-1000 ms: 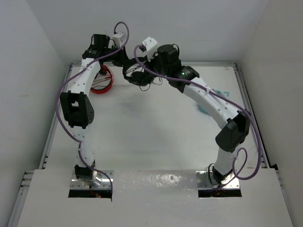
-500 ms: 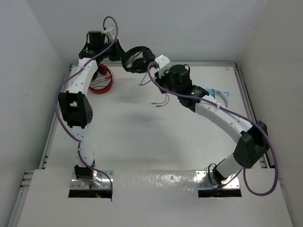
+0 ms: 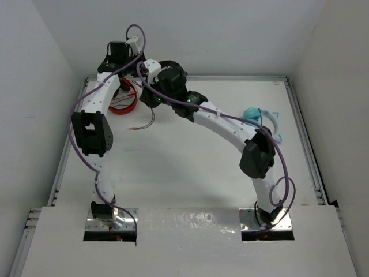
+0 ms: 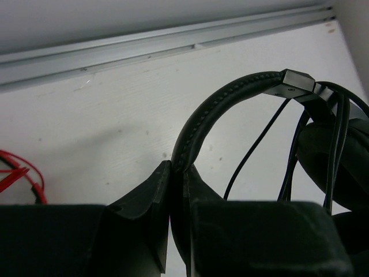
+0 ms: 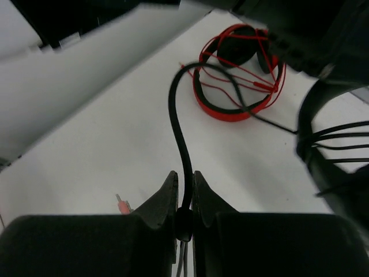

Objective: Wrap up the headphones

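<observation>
Mid-wrap, judging by the cable lay. Headphones (image 4: pixel 230 95) are held up off the table (image 3: pixel 190 167) at about 11 o'clock in the top view, just left of centre near the back wall

Left gripper (image 4: pixel 178 173): jaws closed tight on the padded headband, pinching it low on the arc; the earcup sits at 3 o'clock in the left wrist view

Right gripper (image 5: pixel 184 193): jaws closed on the thin black cable (image 5: pixel 173 109), which rises to 12 o'clock from the fingers and bends over toward the headphones at 3 o'clock in the right wrist view

Done so far, as far as I can tell: several cable strands already cross the earcup and yoke side, so a few turns look laid on

Left: a slack tail hangs toward the table around 10 o'clock in the top view, with a reddish tip low near the surface; that slack needs winding on and the end securing

Red headphones (image 5: pixel 230 112) lie on the table at 10 o'clock, teal headphones (image 3: pixel 262 117) at 2 o'clock; neither is being handled
</observation>
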`<state>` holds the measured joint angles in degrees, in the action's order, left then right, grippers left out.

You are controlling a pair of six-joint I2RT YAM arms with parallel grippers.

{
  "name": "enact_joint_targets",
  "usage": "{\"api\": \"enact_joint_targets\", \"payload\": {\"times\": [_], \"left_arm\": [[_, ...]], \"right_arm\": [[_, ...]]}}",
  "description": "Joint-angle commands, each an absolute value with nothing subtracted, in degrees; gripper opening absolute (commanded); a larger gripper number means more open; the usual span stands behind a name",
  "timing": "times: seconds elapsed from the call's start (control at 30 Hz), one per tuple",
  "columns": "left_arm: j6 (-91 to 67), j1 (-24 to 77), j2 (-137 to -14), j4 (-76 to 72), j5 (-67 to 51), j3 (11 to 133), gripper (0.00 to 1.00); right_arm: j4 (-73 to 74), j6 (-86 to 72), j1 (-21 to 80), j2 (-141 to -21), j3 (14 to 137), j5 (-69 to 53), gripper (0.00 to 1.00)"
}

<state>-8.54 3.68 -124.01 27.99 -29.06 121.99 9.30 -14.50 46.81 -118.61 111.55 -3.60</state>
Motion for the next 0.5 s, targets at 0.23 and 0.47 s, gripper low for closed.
{"api": "enact_joint_targets", "payload": {"times": [0.23, 0.47], "left_arm": [[18.41, 5.0, -122.7, 35.92, -28.73, 122.78, 0.0], [32.77, 6.15, -122.17, 43.76, -29.01, 124.1, 0.0]], "right_arm": [[18.1, -22.14, 41.85, -112.95, 121.47, -0.18, 0.0], [22.22, -22.33, 36.3, -109.16, 120.94, 1.57, 0.0]]}}
